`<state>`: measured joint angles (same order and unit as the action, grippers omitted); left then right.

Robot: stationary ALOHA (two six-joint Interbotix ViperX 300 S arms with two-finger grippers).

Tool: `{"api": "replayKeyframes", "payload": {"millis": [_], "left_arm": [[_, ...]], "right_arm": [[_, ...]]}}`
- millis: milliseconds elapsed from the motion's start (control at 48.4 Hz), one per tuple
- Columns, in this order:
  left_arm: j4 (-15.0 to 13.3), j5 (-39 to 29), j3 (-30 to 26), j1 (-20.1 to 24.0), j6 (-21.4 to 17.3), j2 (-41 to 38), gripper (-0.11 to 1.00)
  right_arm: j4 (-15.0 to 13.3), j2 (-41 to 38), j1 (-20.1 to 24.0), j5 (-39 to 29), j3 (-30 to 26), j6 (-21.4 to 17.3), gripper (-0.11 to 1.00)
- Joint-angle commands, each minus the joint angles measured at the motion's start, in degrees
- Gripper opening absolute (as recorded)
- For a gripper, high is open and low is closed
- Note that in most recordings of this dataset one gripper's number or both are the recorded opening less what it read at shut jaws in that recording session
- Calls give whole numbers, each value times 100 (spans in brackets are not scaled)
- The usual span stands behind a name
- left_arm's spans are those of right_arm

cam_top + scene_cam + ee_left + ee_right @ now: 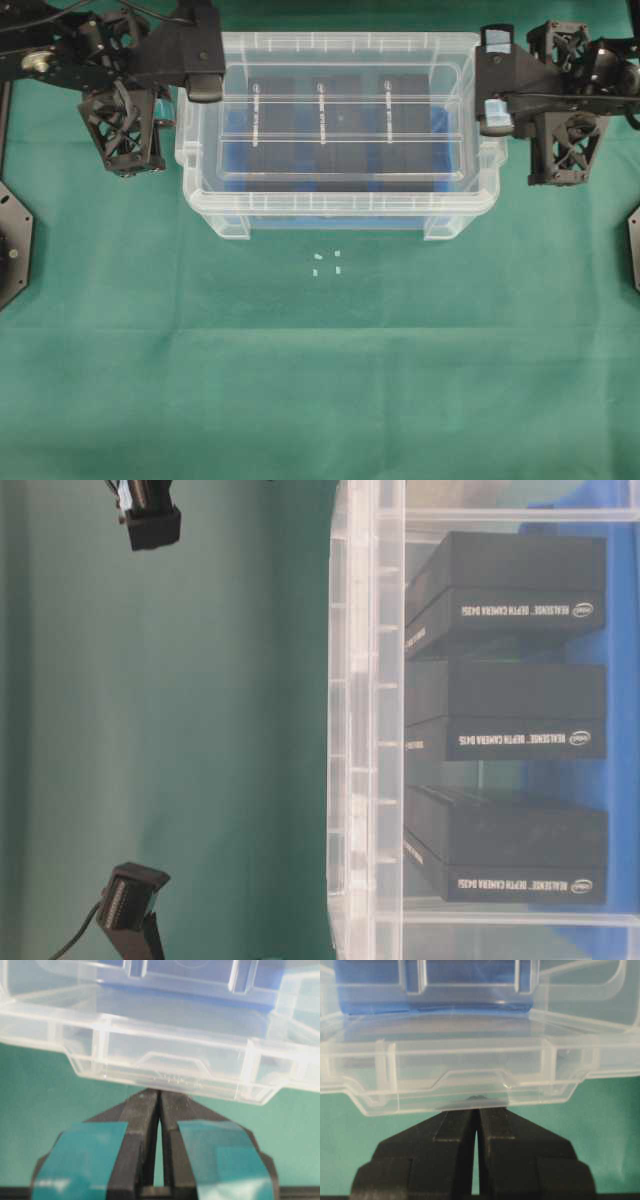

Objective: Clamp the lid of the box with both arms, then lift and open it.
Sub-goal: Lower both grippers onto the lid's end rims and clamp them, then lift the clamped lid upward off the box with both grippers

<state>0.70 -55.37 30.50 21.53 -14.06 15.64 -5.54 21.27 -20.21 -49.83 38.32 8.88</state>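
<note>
The clear lid (350,55) lies over the clear box (340,205), which holds three black slabs on a blue base. My left gripper (207,92), marked with teal tape, is at the lid's left end. In the left wrist view this gripper (160,1092) is shut, its tips tucked just under the lid's side tab (170,1067). At the lid's right end is my right gripper (490,112). Its wrist view shows the gripper (476,1108) shut too, its tip dark behind the tab (470,1085). The table-level view shows the box wall (365,730), not the fingertips.
Several small white bits (325,262) lie on the green cloth in front of the box. Black arm mounts stand at the left edge (12,245) and right edge (634,245). Lattice wrists (122,125) (568,145) flank the box.
</note>
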Motion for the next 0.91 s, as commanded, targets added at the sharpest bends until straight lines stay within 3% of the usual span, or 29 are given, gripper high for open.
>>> {"api": "replayKeyframes", "payload": {"millis": [0, 889], "left_arm": [[-26, -26, -246, -105, -35, -53, 1], [-18, -281, -396, -123, -53, -62, 1]], "right_arm": [[18, -26, 26, 70, -211, 9, 0], [18, -141, 62, 44, -492, -9, 0]]}}
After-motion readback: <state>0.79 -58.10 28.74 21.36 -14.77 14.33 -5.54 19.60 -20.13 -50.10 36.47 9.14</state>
